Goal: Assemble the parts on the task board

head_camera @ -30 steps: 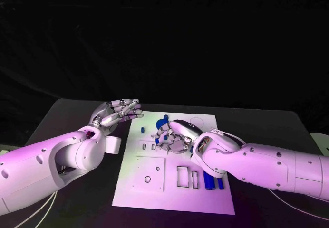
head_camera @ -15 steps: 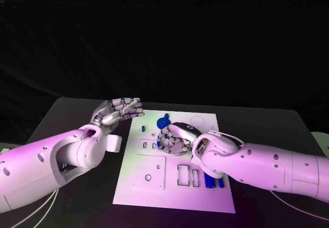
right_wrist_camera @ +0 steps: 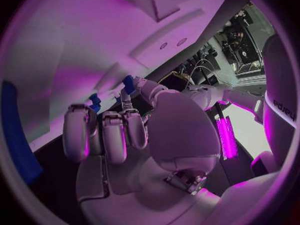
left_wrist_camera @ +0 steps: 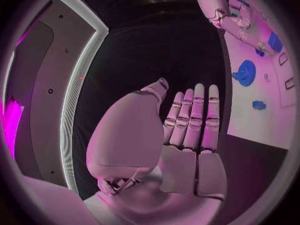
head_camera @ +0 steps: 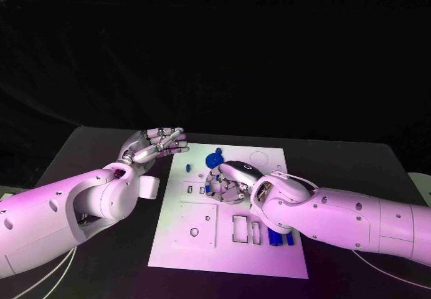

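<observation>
The left arm comes in from the left side and bends up at the wrist. The left robot hand [head_camera: 154, 146] is lifted up, palm turned inward, with nothing in it. In the left wrist view its fingers [left_wrist_camera: 195, 116] are straight and lie close side by side, and the thumb stands a little apart.

The right arm comes in from the right side and reaches toward the middle. The right robot hand [head_camera: 229, 182] points down with its fingers curled in. In the right wrist view its fingertips [right_wrist_camera: 128, 85] pinch a small blue part [right_wrist_camera: 95, 103].
</observation>
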Robot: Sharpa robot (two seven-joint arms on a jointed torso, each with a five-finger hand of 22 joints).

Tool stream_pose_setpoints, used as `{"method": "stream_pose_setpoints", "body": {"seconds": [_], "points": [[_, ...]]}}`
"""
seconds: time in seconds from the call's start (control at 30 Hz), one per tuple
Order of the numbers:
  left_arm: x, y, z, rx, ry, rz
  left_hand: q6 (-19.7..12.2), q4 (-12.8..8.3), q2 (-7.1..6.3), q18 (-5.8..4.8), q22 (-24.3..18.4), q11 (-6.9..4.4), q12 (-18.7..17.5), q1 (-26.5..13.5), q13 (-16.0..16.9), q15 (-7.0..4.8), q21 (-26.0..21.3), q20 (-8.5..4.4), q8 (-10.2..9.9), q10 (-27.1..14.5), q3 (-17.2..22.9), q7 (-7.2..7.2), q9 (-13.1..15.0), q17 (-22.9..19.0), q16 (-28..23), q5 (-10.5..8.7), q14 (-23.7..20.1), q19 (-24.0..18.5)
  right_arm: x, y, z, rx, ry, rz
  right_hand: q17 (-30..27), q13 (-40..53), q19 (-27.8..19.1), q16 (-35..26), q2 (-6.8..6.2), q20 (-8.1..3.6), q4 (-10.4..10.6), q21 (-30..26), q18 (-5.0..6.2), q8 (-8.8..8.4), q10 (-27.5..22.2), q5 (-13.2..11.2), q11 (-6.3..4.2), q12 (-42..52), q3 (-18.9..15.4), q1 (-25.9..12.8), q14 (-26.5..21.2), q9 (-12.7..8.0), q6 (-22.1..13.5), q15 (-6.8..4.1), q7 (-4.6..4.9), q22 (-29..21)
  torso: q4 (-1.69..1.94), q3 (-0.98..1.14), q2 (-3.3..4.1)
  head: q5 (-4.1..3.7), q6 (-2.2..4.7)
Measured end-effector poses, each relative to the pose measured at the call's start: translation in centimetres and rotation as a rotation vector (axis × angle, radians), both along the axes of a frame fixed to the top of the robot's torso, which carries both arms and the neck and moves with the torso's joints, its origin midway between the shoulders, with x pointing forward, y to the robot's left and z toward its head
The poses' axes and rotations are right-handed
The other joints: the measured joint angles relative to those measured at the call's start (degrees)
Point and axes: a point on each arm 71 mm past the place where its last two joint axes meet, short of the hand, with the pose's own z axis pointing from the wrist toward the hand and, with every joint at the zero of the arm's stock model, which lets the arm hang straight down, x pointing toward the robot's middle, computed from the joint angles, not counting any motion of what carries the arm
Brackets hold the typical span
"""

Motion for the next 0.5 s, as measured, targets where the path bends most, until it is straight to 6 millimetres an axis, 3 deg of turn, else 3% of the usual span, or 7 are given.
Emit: {"method": "stream_pose_setpoints", "body": {"seconds": [0.5], "points": [[0.00,0.06,-0.02,0.001,0.002,0.000,0.00,0.00,0.00,0.00,0.01,0.00,0.00,0.00,0.00,0.00,0.00,0.00,0.00,0.00,0.00,0.00,0.00,-0.01,0.00,0.00,0.00,0.00,0.02,-0.06,-0.09,-0.004,-0.004,-0.001,0.00,-0.01,0.00,0.00,-0.28,0.00,0.00,0.00,0.00,-0.06,0.00,-0.20,0.00,0.00,0.00,-0.28,0.00,0.80,0.12,0.00,0.11,-0.01,-0.05,0.04,0.01,-0.02,-0.17]]}}
